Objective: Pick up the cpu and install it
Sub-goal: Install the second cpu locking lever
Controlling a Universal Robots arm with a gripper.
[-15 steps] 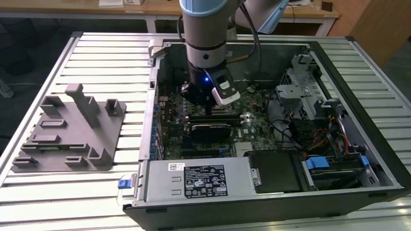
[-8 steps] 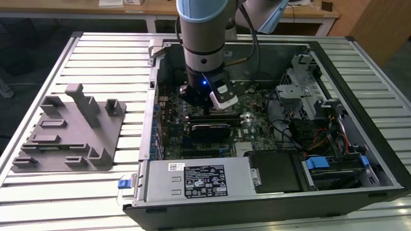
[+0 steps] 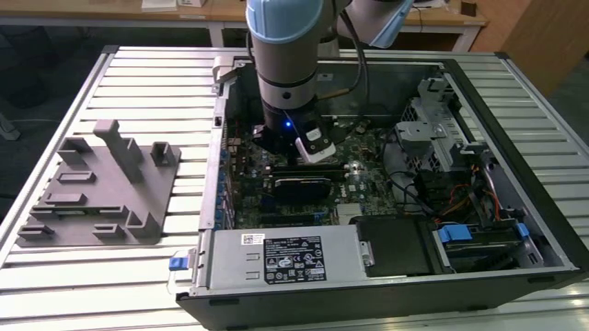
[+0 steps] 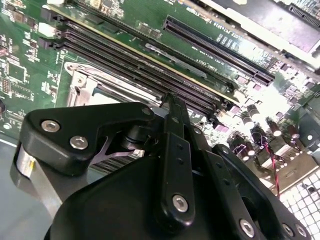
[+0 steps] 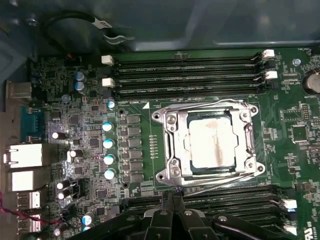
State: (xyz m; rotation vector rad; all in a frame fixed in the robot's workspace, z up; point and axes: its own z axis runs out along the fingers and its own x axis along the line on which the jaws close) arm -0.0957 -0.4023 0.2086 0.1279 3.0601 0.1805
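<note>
Grey plastic tray (image 3: 96, 189) sits on the slatted table (image 3: 515, 89) at the exterior view's left, while my arm (image 3: 287, 62) reaches down into the open case (image 3: 387, 276). In the first wrist view the cpu (image 5: 210, 144) lies seated in its socket (image 5: 172, 145) — silver top up — and my gripper (image 5: 172, 209) hangs just beside it, fingers together, holding nothing. The second wrist view shows the memory slots (image 4: 135, 65) past my linkage.
</note>
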